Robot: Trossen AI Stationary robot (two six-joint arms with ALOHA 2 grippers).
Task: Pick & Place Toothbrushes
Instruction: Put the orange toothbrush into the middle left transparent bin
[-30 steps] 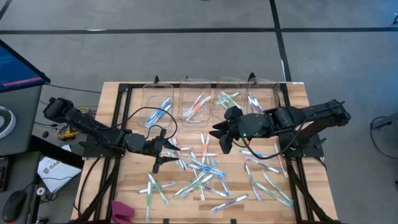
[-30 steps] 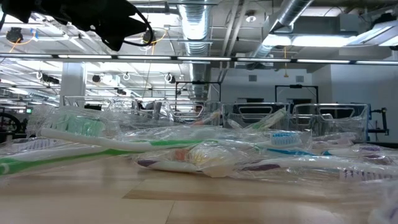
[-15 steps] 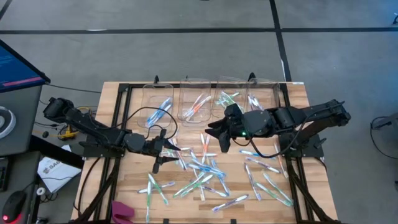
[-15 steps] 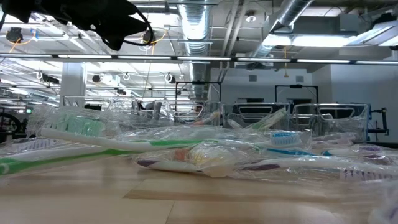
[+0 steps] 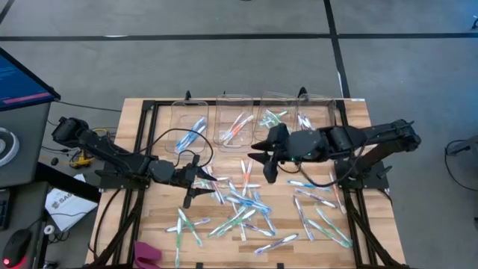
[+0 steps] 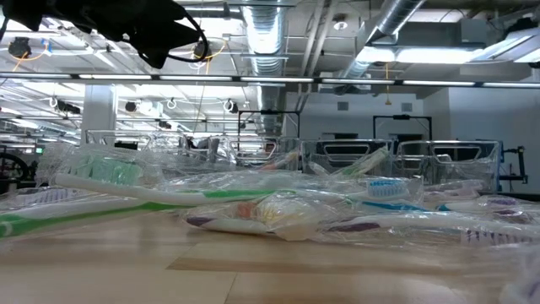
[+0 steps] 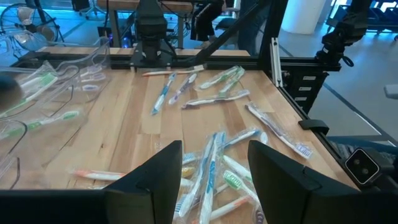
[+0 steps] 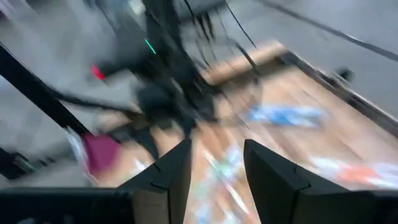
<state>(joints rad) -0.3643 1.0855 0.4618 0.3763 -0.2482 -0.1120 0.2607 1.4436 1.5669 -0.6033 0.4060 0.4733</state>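
Many slim toothbrushes (image 5: 243, 205) in clear wrappers lie scattered flat over the wooden table, and they fill the foreground of the low view as toothbrushes (image 6: 278, 207). My left gripper (image 5: 199, 181) hovers open at the left edge of the pile. In its wrist view the left gripper (image 7: 214, 180) has loose toothbrushes (image 7: 208, 165) below the gap, untouched. My right gripper (image 5: 261, 159) is open above the table, just in front of the bins. Its own view is blurred, and the right gripper (image 8: 214, 174) holds nothing.
Several clear bins (image 5: 252, 119) stand in a row at the far edge, holding blue (image 5: 196, 131), orange (image 5: 236, 125) and green (image 5: 273, 117) toothbrushes. A black frame (image 5: 142, 149) borders the table. A pink object (image 5: 147, 252) lies at the near left corner.
My right gripper has drifted a little toward the table's left and far side, staying open, and its wrist view is streaked with motion. My left arm and the toothbrushes have kept still.
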